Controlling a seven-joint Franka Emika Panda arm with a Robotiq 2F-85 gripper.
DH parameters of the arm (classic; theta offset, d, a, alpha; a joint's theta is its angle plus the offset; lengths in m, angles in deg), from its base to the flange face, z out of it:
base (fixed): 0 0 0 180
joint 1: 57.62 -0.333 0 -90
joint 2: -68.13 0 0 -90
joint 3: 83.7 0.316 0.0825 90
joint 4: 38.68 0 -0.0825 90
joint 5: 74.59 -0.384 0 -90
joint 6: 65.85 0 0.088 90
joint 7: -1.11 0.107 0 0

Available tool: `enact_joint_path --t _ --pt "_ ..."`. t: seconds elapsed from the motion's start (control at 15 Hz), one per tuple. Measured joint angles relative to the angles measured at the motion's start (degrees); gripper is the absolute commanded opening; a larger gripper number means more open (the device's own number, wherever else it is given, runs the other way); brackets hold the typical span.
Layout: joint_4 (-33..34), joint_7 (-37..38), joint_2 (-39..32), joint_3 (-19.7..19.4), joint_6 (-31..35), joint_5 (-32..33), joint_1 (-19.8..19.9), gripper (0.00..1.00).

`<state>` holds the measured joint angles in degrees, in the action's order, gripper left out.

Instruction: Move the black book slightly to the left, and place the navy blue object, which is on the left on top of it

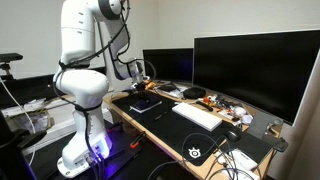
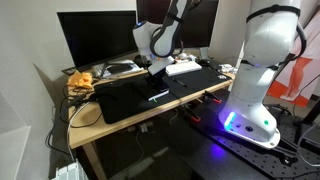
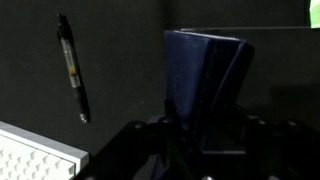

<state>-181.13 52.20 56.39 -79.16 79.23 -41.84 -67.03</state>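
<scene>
The navy blue object (image 3: pixel 205 80) stands upright between the jaws of my gripper (image 3: pixel 200 140) in the wrist view, and the gripper looks shut on it. In both exterior views the gripper (image 1: pixel 143 86) (image 2: pixel 155 68) hangs low over the desk. The black book (image 1: pixel 146 104), flat with a pale edge, lies right under it near the desk's end. In the wrist view the surface below is dark, with a pen and the corner of a white keyboard in view.
A black pen (image 3: pixel 72 68) (image 2: pixel 158 95) lies on the long black desk mat (image 2: pixel 130 100). A white keyboard (image 1: pixel 197 115) (image 3: pixel 35 155) lies close by. Two dark monitors (image 1: pixel 250 65) (image 2: pixel 95 40) stand at the back. Cables and clutter (image 1: pixel 225 105) lie under the monitor.
</scene>
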Motion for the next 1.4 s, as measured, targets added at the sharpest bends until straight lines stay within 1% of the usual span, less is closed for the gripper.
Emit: enact_joint_path --t 0.27,0.67,0.73,0.8,0.93,1.0,1.07,1.13,1.4 --pt "0.7 0.0 -1.3 -1.3 3.7 0.9 -1.8 0.22" --pt "2.1 0.0 -2.7 -1.7 4.5 0.9 -3.8 0.22" --pt "2.4 0.0 -3.3 -1.8 4.5 0.9 -4.0 0.54" --pt "2.7 0.0 -3.7 -1.9 4.4 0.9 -4.3 0.73" --pt "2.9 0.0 -3.8 -2.3 4.4 0.9 -4.7 0.86" --pt "3.0 0.0 -3.8 -2.4 4.4 0.9 -4.9 0.95" --pt "3.0 0.0 -3.7 -2.5 4.4 0.9 -4.9 0.99" --pt "3.0 0.0 -3.5 -2.6 4.3 0.9 -4.9 1.0" --pt "1.4 0.0 0.3 -2.5 3.2 0.9 -5.4 1.0"
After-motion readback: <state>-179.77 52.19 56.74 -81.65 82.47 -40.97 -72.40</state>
